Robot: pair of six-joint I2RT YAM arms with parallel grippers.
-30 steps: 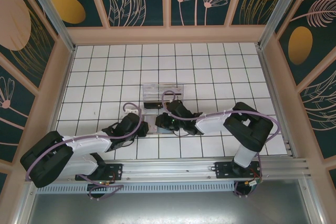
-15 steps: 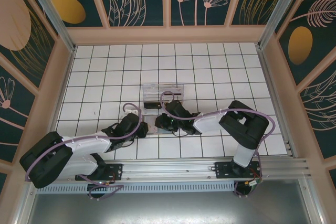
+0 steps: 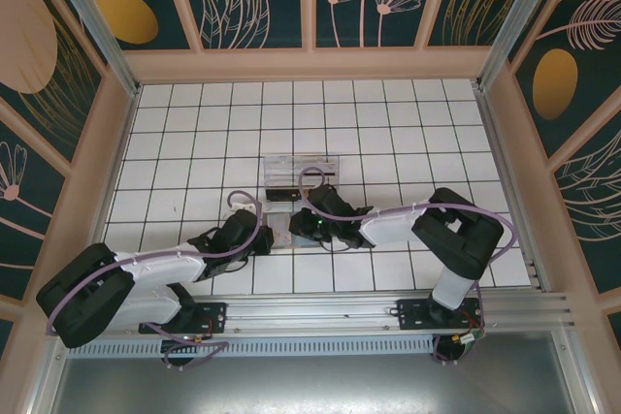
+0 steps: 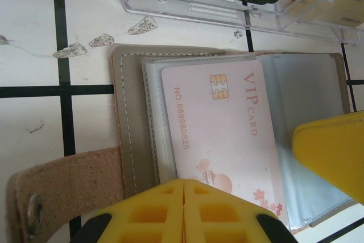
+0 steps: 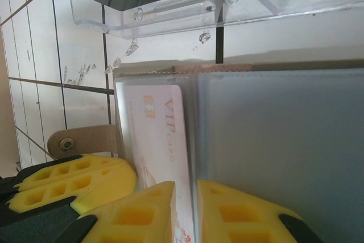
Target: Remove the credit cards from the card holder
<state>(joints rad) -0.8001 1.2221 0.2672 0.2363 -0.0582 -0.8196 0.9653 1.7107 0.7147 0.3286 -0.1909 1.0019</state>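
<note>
Since your left gripper's [image 4: 183, 211] fingers are pressed flat together with nothing showing between them, low over the near rim of the card holder [image 4: 128, 123], treat that arm as the anchor. Your right gripper [image 5: 185, 211] has its fingers almost meeting, with the long edge of the pale VIP card [image 4: 227, 135] running into the slit. You cannot tell whether they actually pinch it.

The card lies flat in a clear sleeve [image 4: 304, 95] of the opened holder. The holder sits by the middle of the table's [image 3: 194, 123] near edge, just short of the clear tray [image 4: 227, 1].

Expect the card to be light, stiff and slick, and the sleeve soft and clingy. Take the card thin-wise by whichever edge stands free of the sleeve, and slide it out flat with the holder pinned. Otherwise the holder will likely drag along.
</note>
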